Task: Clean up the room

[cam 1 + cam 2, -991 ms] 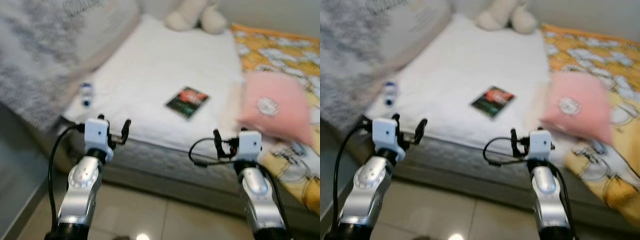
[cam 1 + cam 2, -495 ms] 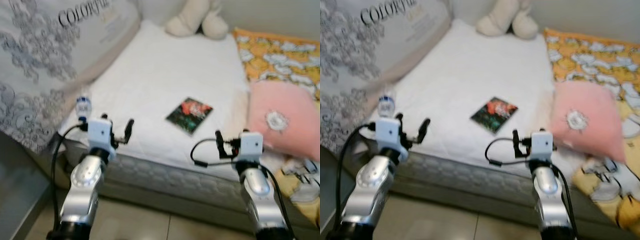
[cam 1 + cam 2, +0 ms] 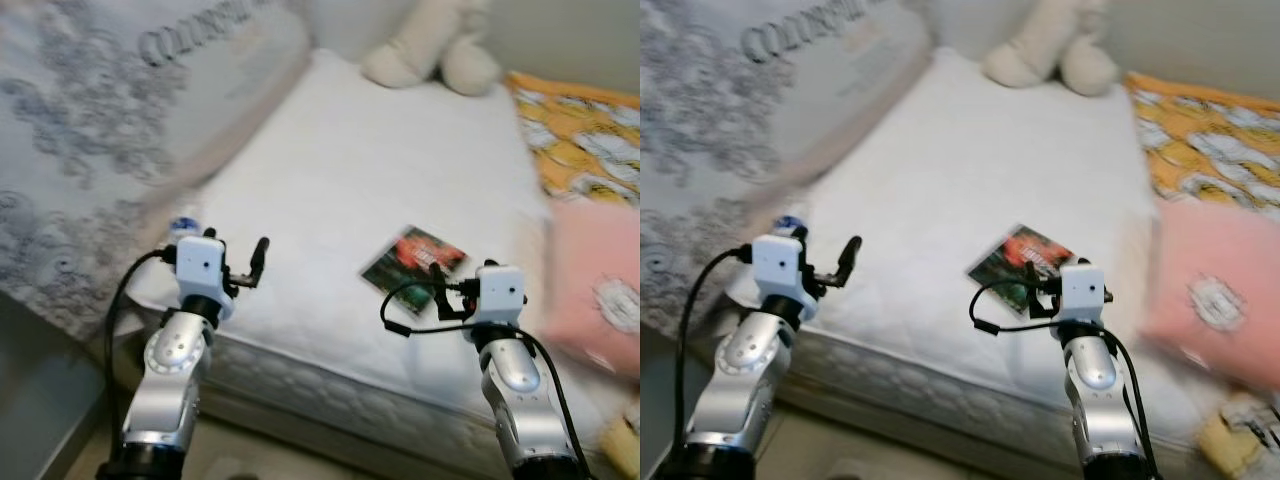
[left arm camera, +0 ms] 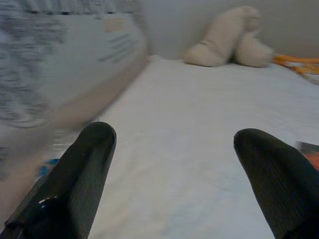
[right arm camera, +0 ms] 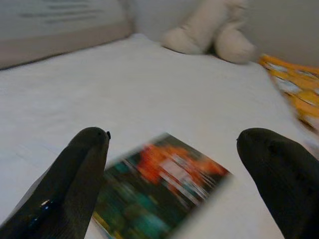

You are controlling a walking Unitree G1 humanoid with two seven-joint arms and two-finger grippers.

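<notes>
- Head views: both arms raised over the near edge of the bed (image 3: 400, 180), likely readying a pick-up. Right end effector (image 3: 1036, 290) at lower centre of the frame, just short of the booklet (image 3: 1025, 255), which lies flat on the white mattress at mid-frame. Left end effector (image 3: 252, 262) at lower left, near a small bottle (image 3: 184, 224) by the mattress corner. Soft toy (image 3: 432, 45) at top centre, pink pillow (image 3: 1215, 300) at right, patterned bedding (image 3: 80, 130) at upper left.
- Left wrist view: left end effector (image 4: 174, 164) released, fingers (image 4: 82, 172) spread wide over bare sheet, holding nothing; a corner of the booklet at the right edge.
- Right wrist view: right end effector (image 5: 174, 169) released, fingers (image 5: 77, 169) wide apart, framing the booklet (image 5: 159, 191) in the lower middle, seemingly lined up to grasp. Booklet thin, glossy, with a dark green and orange-red cover; blurred, print unreadable.
</notes>
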